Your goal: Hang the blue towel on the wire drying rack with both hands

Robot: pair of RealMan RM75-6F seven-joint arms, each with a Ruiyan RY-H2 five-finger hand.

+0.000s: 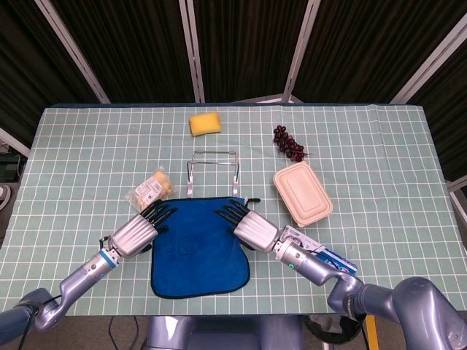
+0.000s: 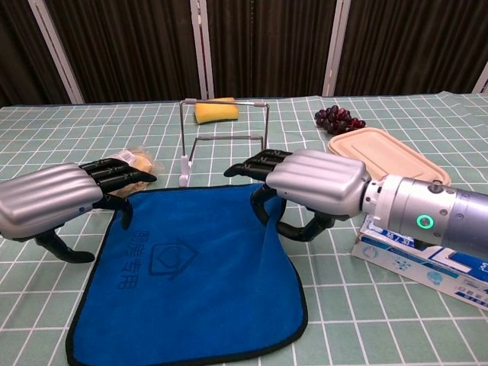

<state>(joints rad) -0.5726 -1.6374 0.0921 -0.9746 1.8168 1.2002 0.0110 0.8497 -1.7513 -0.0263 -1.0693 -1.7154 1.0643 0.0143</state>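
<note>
I've got both hands down at the far edge of the blue towel (image 2: pixel 191 263), which lies flat on the desk (image 1: pixel 379 146) just in front of the wire drying rack (image 2: pixel 224 141). My right hand (image 2: pixel 313 183) sits over the towel's far right corner, knuckles up, fingers (image 2: pixel 255 162) reaching toward the rack. The cloth there is puckered up under the palm, and the thumb curls beneath, so I judge that corner is pinched. My left hand (image 2: pixel 57 202) is at the far left corner, also palm down, fingers (image 2: pixel 114 171) stretched forward and close together. It doesn't have the cloth yet, as the corner shows beside the open hand.

For this step I want a firm pinch on both corners before lifting. The left side still needs pinching; if only one corner comes up, the towel will swing and drape crookedly. Then I'd raise both hands evenly, keep the edge taut between them, and carry it over the rack's top bar, which stands upright and close ahead.

The snack packet (image 1: pixel 151 191) sits just beside my left hand, so I'll keep that elbow from sweeping it.
</note>
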